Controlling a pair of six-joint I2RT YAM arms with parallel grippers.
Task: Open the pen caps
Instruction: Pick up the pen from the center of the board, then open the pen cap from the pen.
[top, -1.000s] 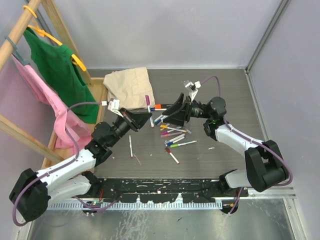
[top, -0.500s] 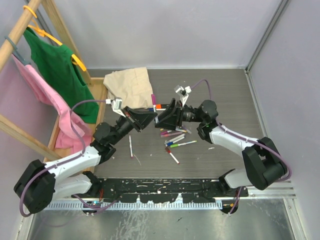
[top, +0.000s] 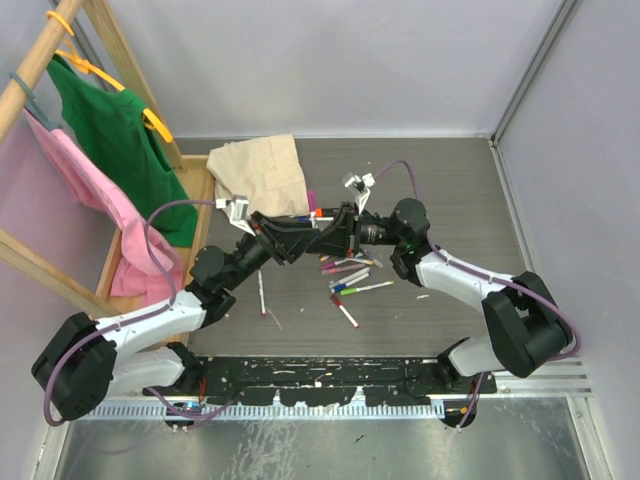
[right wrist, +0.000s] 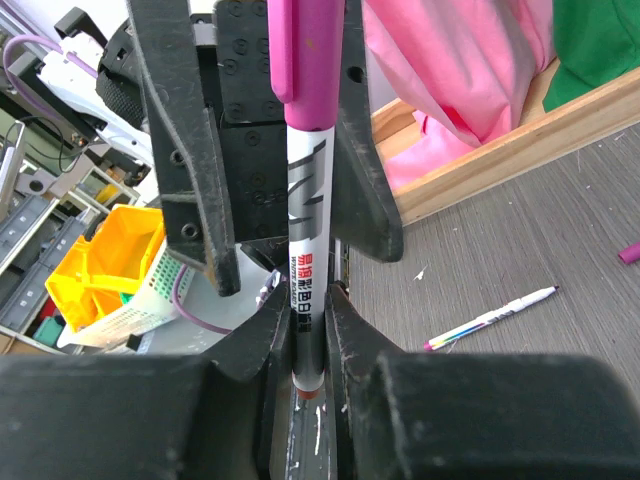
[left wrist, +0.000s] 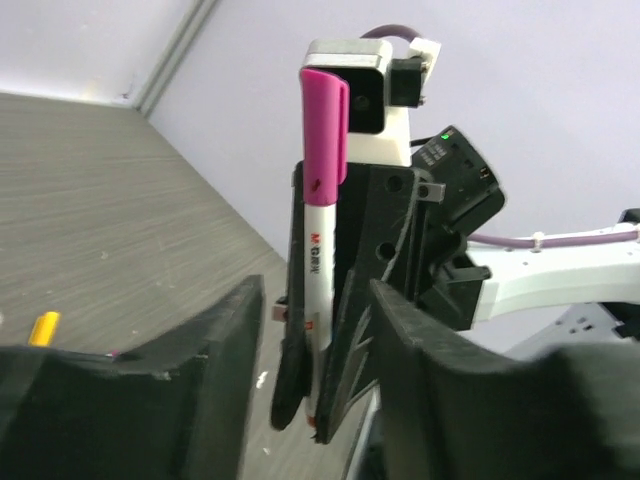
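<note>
Right wrist view: your right gripper (right wrist: 305,322) is clamped narrow on the white barrel of a pen (right wrist: 305,250), near the barrel's lower end. The pink cap (right wrist: 300,50) is seated on the far end, well clear of the right fingertips. The left gripper's fingers (right wrist: 180,150) flank that cap, one on each side. The finger on the right of the view lies just beside it or touches it, you cannot tell which, and the other stands apart.

Left wrist view: your left gripper (left wrist: 318,300) has its jaws parted and grips nothing. The pen shows upright in the gap, with the right arm's fingers behind it.

Top external view: the two grippers meet nose to nose above the middle of the table (top: 450,190). This leaves you bare tabletop toward the far and right walls, while the arm bases take the near edge. Just to the near side of the meeting point lies a scatter of other pens (top: 350,275) with coloured ends, and one single pen (top: 262,293) lies apart to the left. A beige cloth (top: 258,172) lies at the far left of the table, beside a wooden rack (top: 30,75). The rack carries a green garment (top: 105,135) and a pink garment (top: 95,205) and closes off the left side.
</note>
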